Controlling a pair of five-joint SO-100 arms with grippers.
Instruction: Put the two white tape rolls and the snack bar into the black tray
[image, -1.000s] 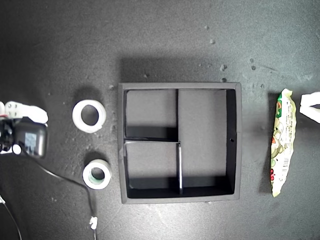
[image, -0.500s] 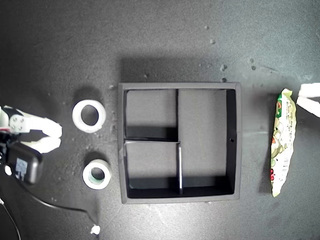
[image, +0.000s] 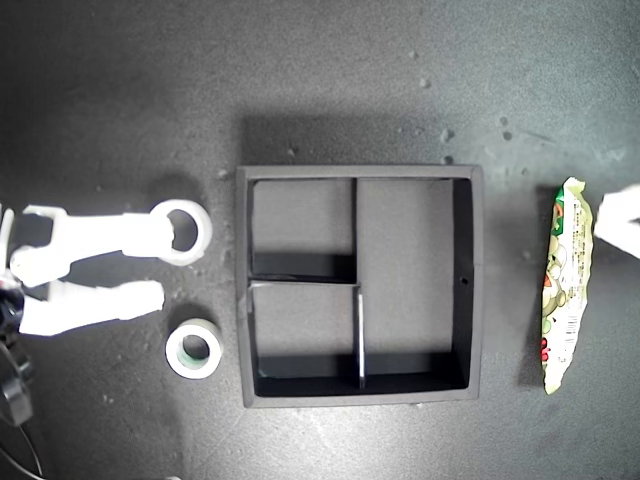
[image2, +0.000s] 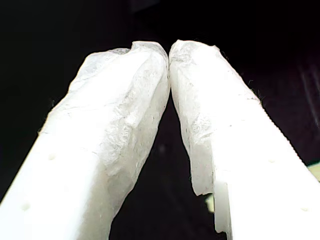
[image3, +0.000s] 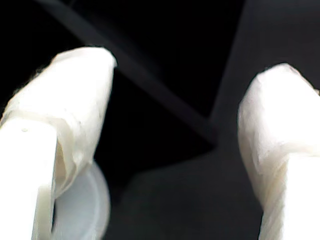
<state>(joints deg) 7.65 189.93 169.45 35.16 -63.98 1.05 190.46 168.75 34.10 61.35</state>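
Note:
The black tray (image: 360, 172) sits mid-scene with bare compartments. On the exterior view's left lie the wide white tape roll (image: 190, 222) and, below it, the smaller roll with a greenish core (image: 194, 347). My second gripper (image: 162, 264) (image3: 180, 90) is open; one finger overlaps the wide roll's edge and the other reaches between the two rolls. That roll (image3: 82, 205) shows blurred beside one finger. The snack bar (image: 565, 285) lies on the exterior view's right. My first gripper (image: 606, 222) (image2: 169, 50) is shut on nothing, just beside the bar's upper end.
A dark mat (image: 330, 70) with small white specks covers the table. The second arm's body and a black cable (image: 14, 385) occupy the lower left edge of the exterior view.
The second arm has stretched toward the exterior view's right, opening wide, and its upper finger now reaches the wide roll. The first gripper shifted slightly beside the snack bar. Rolls, bar and tray stayed put.

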